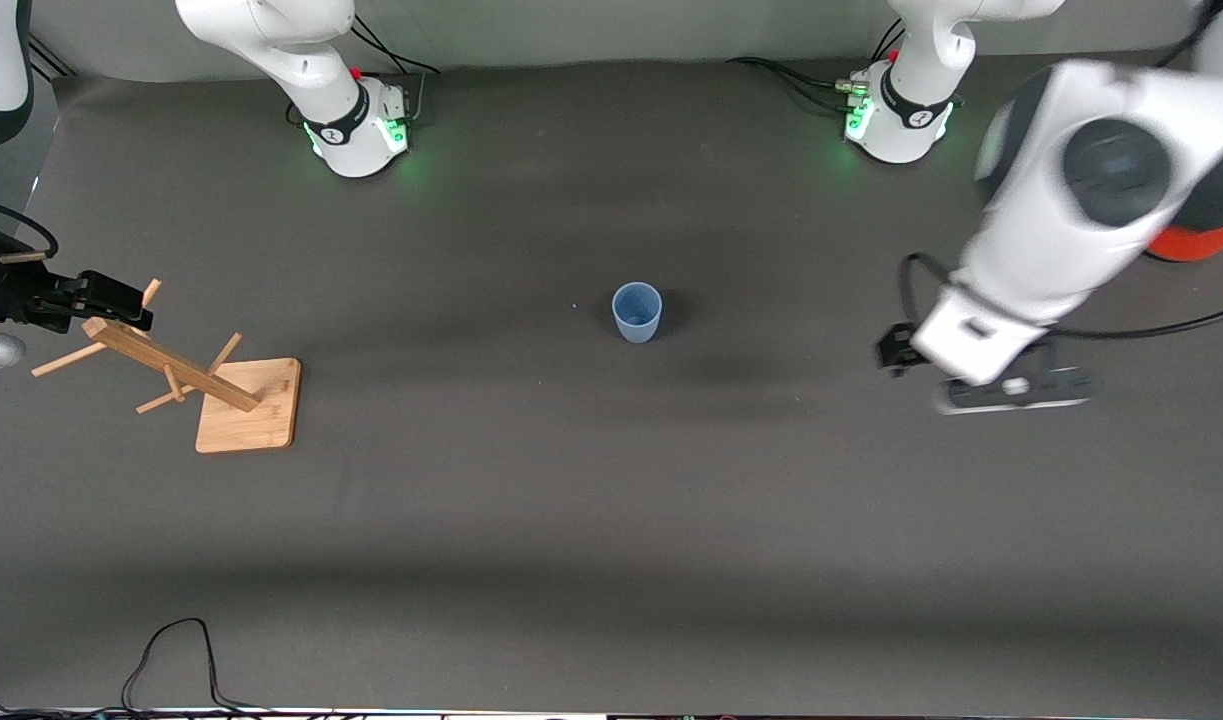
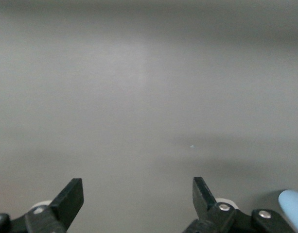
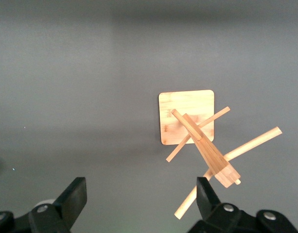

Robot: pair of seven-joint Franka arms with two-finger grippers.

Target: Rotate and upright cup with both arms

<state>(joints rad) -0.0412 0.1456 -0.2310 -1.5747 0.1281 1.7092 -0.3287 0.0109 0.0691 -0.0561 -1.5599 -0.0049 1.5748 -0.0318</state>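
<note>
The small pale-blue plastic cup stands upright mid-worktop. The left gripper, over bare table, and the right gripper, over the wooden peg rack, hang with fingers released.

pale-blue cup (plain), tan wooden rack

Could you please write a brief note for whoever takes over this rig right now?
Left gripper: jaws open, empty, over bare table toward the left arm's end.
Right gripper: jaws open, empty, up over the wooden peg rack at the right arm's end.
The cup stands upright, rim up, mid-table, held by neither gripper.
Done: the cup looks uprighted and released.
Left: apparently nothing beyond parking both arms.
</note>
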